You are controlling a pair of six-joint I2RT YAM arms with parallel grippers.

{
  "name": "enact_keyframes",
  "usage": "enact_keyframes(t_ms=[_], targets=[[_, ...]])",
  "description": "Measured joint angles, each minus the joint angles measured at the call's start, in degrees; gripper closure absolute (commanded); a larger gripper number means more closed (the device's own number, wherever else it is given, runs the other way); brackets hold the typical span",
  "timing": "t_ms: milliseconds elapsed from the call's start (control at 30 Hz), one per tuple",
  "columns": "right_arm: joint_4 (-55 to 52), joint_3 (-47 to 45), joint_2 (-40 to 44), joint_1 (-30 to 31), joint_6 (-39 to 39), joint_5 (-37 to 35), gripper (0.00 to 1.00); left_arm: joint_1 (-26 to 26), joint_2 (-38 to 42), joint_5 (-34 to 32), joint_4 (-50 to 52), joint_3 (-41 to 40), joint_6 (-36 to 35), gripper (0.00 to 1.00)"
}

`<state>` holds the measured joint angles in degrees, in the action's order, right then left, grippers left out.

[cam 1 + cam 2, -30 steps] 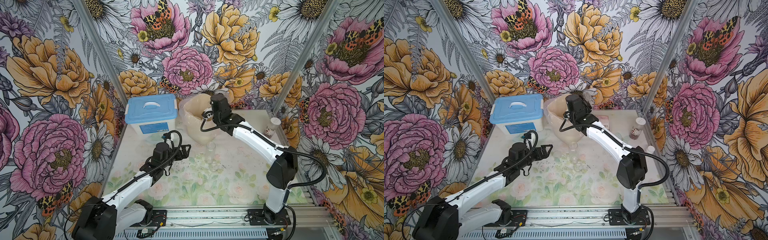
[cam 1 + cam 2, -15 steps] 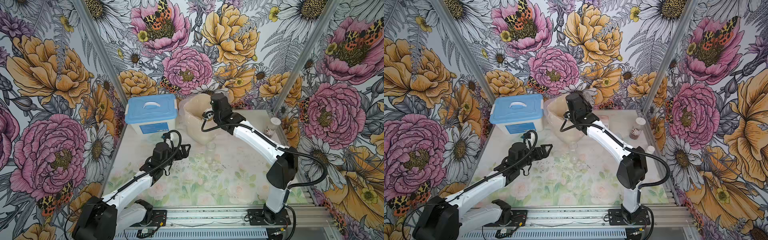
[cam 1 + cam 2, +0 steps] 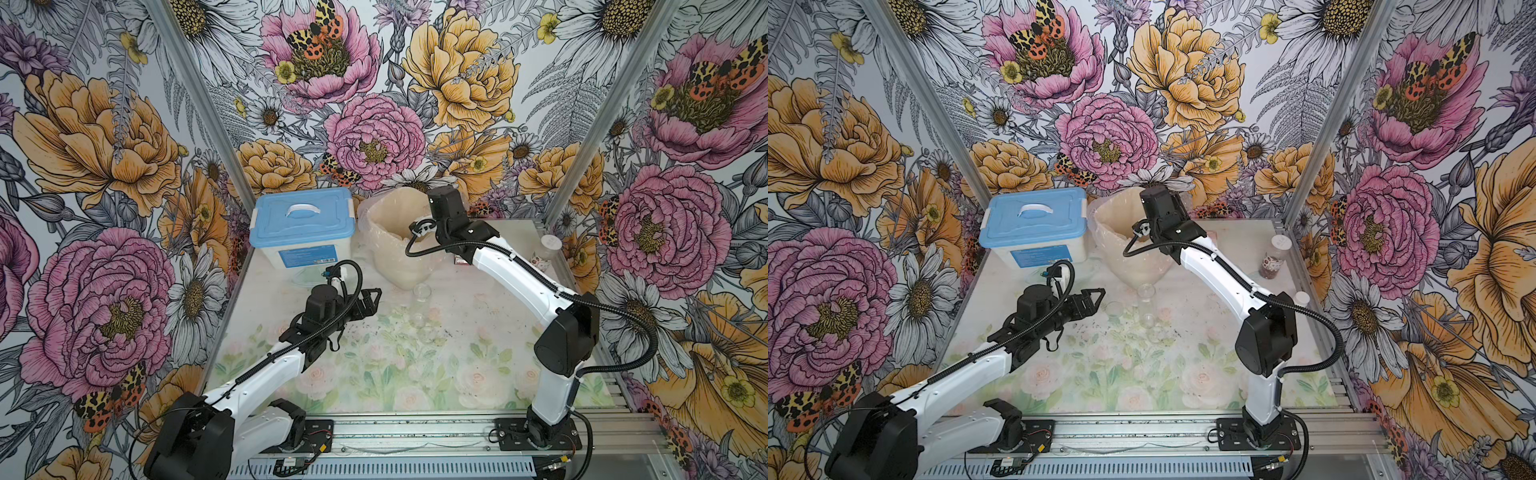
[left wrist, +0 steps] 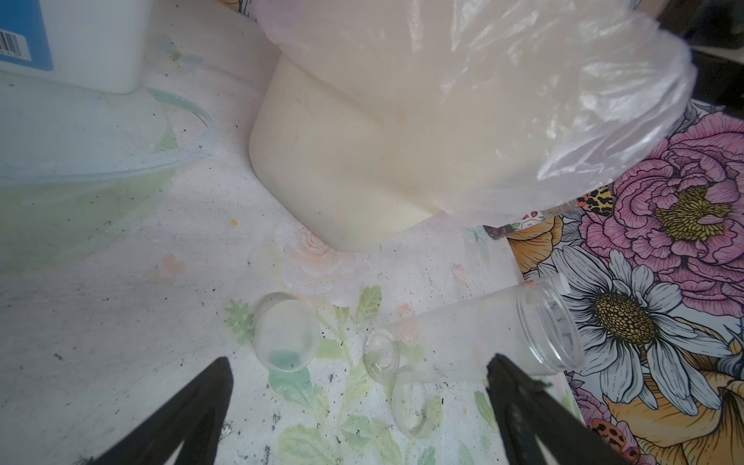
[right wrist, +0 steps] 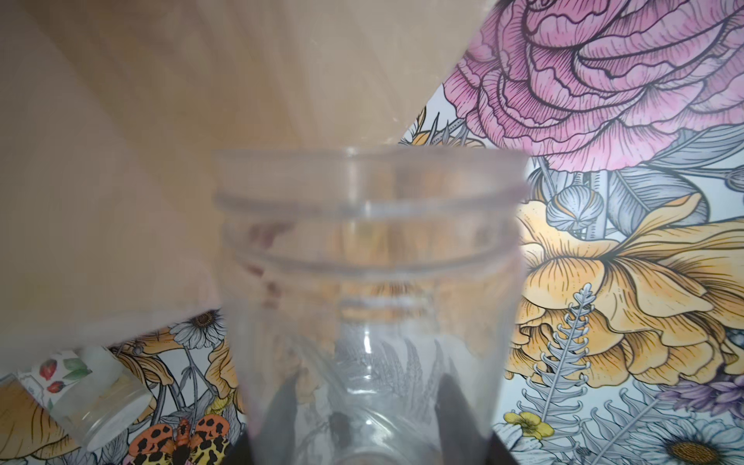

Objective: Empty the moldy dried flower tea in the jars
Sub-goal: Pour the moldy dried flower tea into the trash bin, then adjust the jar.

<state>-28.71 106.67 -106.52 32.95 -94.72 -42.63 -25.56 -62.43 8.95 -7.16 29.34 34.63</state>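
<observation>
My right gripper (image 5: 366, 386) is shut on a clear plain jar (image 5: 366, 261), held tipped over the bag-lined bin (image 3: 395, 245) with its mouth toward the bag. The jar looks nearly empty, with only blurred reddish smudges near its rim. My left gripper (image 4: 360, 362) hangs open low over the table. Just ahead of it a second plain jar (image 4: 475, 334) stands empty and upright, with loose clear lids (image 4: 286, 336) beside it. At the right edge a white-lidded labelled jar (image 3: 1275, 257) stands upright, holding reddish-brown flower tea (image 3: 1270, 266).
A blue-lidded white box (image 3: 303, 220) stands at the back left beside the bin. A small labelled container (image 5: 80, 394) lies by the bin. A tiny white-capped bottle (image 3: 1301, 297) is near the right edge. Dark crumbs speckle the tabletop (image 3: 374, 332).
</observation>
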Motion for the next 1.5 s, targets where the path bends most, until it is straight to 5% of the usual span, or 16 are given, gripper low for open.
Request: enact_keyframes(t_ms=[567, 933, 1133, 1500], targets=[[-10.6, 2.1, 4.7, -5.4, 34.8, 21.1, 1.0, 2.2, 4.7, 2.5, 5.5, 5.2, 0.0, 0.01], [-9.2, -8.5, 19.0, -8.1, 50.8, 45.2, 1.0, 7.4, 2.3, 15.8, 20.7, 32.2, -5.3, 0.02], [-3.6, -21.6, 26.6, -8.1, 58.4, 58.0, 1.0, 7.2, -4.3, 25.3, 27.4, 44.3, -7.7, 0.11], [8.4, -37.9, 34.9, -8.0, 66.4, 71.2, 1.0, -1.3, -19.2, 29.1, 47.1, 65.0, -17.4, 0.29]])
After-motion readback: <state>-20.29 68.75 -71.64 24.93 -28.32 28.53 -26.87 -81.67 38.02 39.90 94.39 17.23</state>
